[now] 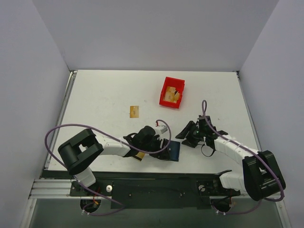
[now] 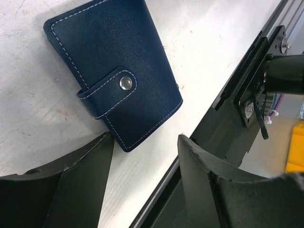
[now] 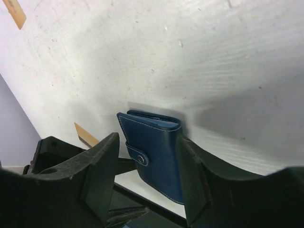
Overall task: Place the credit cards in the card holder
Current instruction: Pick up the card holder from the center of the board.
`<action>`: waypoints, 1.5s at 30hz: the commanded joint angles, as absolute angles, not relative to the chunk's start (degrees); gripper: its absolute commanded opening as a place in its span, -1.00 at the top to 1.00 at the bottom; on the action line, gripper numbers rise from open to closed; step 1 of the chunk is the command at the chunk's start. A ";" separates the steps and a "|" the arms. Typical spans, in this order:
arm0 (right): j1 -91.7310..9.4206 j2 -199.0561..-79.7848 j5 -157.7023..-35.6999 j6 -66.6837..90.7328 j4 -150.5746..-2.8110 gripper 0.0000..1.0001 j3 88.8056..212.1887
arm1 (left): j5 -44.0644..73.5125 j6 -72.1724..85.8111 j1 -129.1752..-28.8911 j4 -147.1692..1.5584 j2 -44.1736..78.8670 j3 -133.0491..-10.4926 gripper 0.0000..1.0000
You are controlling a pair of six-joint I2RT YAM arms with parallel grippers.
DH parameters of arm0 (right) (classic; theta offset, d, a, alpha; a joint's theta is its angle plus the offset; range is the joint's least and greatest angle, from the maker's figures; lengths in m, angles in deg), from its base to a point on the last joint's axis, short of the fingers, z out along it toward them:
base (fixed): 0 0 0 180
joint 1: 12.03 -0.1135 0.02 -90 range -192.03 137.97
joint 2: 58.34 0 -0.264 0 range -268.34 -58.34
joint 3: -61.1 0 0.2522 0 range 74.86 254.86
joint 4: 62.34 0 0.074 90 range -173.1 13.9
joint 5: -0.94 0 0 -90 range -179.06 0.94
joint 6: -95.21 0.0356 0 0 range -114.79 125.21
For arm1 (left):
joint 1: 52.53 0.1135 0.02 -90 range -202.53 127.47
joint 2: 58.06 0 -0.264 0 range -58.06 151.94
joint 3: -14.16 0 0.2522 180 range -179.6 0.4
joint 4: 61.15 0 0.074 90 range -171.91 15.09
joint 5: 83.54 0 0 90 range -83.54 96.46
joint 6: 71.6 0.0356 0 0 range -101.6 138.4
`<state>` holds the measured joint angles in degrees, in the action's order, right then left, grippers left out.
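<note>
The card holder lies flat and closed on the counter, near the near edge and roughly midway between the two arms. Its strap is fastened by the snap button. The left claw sits just to the left of the card holder, low over the counter. In the left wrist view its jaws stand apart with nothing clamped between them, and one corner of the card holder points toward the gap. The right claw sits just to the right and slightly farther back. Its jaws are also apart and hold nothing. In the right wrist view the card holder appears past the gap between the fingers; whether the right-hand finger touches its edge cannot be determined. One credit card lies in the open on the counter, left of and beyond the card holder and well apart from it. The second credit card lies beside the left arm's wrist, partly covered by it. A red bin stands toward the far side of the counter.
</note>
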<state>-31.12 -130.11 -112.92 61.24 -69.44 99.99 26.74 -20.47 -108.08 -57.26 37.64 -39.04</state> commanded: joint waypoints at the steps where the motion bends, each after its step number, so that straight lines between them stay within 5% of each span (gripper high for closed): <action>1: -30.75 -127.34 -110.77 53.12 -74.68 0.03 103.43 | 24.58 -20.45 -108.08 -58.98 36.16 -39.76 -0.33; 13: -30.84 -120.74 -115.95 49.59 -72.94 -0.04 94.64 | 21.05 -15.97 -105.80 -65.24 37.12 -44.60 -0.30; 35: -34.00 -132.95 -119.30 54.07 -55.54 0.17 88.31 | 21.32 -14.21 -106.06 -66.03 44.68 -49.17 0.77; 39: -36.02 -134.10 -118.68 55.31 -52.81 0.38 87.96 | 21.58 -14.30 -106.15 -65.86 45.21 -49.17 0.85; 43: -37.34 -132.26 -116.93 55.31 -53.76 0.90 88.49 | 20.44 -14.82 -106.06 -66.29 43.90 -48.73 0.85; 45: -37.69 -130.07 -115.00 54.70 -57.26 1.00 89.36 | 19.12 -14.91 -105.88 -66.99 42.14 -48.47 0.81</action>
<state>-35.73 -131.90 -119.58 56.21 -50.27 89.69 21.10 -15.42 -105.74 -66.00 43.37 -47.87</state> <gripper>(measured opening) 0.070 0.154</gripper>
